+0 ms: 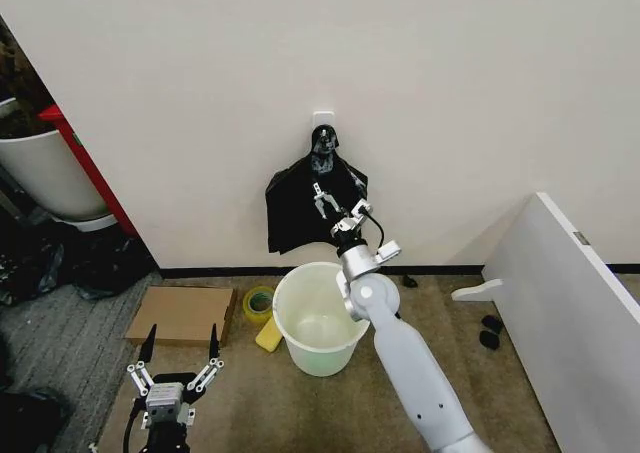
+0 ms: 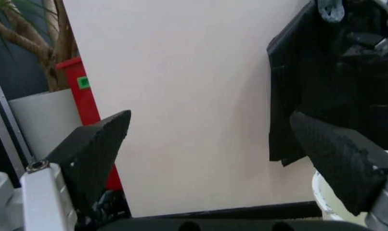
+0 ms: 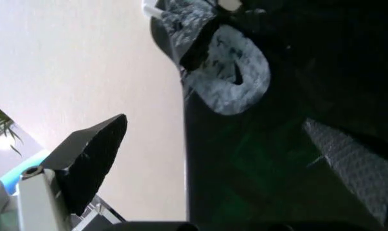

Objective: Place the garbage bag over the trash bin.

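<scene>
Left gripper (image 1: pixel 180 348) sat low and nearest the robot, parked over the carpet, fingers spread wide and holding nothing. A flat cardboard piece (image 1: pixel 184 313) lay just beyond its tips, with a roll of tape (image 1: pixel 259 301) and a yellow sponge (image 1: pixel 268 336) farther off toward the bin.

Trash bin (image 1: pixel 317 319) stood upright on the floor, well clear of the left gripper and directly under the right arm's wrist. Nothing covered its rim.

Right gripper (image 1: pixel 334 202) was extended past the bin to the wall, fingers parted around the black plastic, not clamped on it. Garbage bag (image 1: pixel 300 208) hung from a white wall hook (image 1: pixel 323 121) above the gripper, draped down to just over the far rim of the bin. In the right wrist view the bag (image 3: pixel 265 159) sat between the two fingers (image 3: pixel 94 154).
</scene>
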Available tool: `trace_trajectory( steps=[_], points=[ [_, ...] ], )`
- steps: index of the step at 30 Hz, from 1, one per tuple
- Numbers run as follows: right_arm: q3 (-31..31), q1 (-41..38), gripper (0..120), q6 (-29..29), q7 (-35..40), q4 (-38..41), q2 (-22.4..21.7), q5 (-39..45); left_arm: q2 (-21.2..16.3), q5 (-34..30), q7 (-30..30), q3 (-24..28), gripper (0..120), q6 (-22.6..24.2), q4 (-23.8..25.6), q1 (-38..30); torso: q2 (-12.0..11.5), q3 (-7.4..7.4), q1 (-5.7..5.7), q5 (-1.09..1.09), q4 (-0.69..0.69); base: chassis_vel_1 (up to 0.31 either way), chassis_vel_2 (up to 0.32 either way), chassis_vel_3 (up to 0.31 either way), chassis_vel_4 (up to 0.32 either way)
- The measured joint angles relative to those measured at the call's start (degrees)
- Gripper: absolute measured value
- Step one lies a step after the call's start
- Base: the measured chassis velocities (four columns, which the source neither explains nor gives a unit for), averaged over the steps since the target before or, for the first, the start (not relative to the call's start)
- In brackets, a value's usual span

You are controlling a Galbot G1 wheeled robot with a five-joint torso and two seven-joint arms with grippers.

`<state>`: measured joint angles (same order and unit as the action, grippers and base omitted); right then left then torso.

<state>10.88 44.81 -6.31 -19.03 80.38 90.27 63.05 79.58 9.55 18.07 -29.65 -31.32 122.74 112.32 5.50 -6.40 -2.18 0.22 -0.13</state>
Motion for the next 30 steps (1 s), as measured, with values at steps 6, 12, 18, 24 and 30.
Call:
trace_trajectory(
  steps=[6, 12, 18, 24, 30],
  points=[
    [1.6, -2.7, 87, 0.3, -2.1, -3.3, 1.5, 0.7, 0.4, 1.6, 0.1, 0.2, 98, -0.7, -0.2, 0.5, 0.0, 0.00, 0.00, 0.00, 0.00, 0.000, 0.000, 0.000, 0.000],
    [1.8, -4.9, 65, 0.8, -3.9, -5.9, 1.5, 0.6, 0.8, 2.8, 0.1, 0.2, 98, -1.1, 0.0, 0.6, 0.0, 0.00, 0.00, -0.01, 0.00, 0.000, 0.000, 0.000, 0.000],
    [1.5, -5.5, 39, 1.0, -4.2, -6.3, 1.2, 0.7, 0.9, 2.7, 0.4, 0.0, 98, -1.6, 0.2, 1.2, 0.0, 0.00, 0.00, 0.00, 0.00, 0.000, 0.000, 0.000, 0.000],
    [1.2, -5.5, 20, 0.9, -3.9, -6.6, 1.7, 0.1, 0.8, 3.2, 0.3, 0.2, 98, -1.8, 0.0, 0.8, 0.0, 0.00, 0.01, -0.01, 0.00, 0.000, 0.000, 0.000, 0.000],
    [1.0, -6.6, 0, 0.8, -3.7, -7.2, 1.8, 0.1, 0.4, 3.1, 0.2, 0.1, 98, -1.9, 0.6, 0.8, 0.0, 0.00, 0.01, -0.01, 0.00, 0.000, 0.000, 0.000, 0.000]
  ],
)
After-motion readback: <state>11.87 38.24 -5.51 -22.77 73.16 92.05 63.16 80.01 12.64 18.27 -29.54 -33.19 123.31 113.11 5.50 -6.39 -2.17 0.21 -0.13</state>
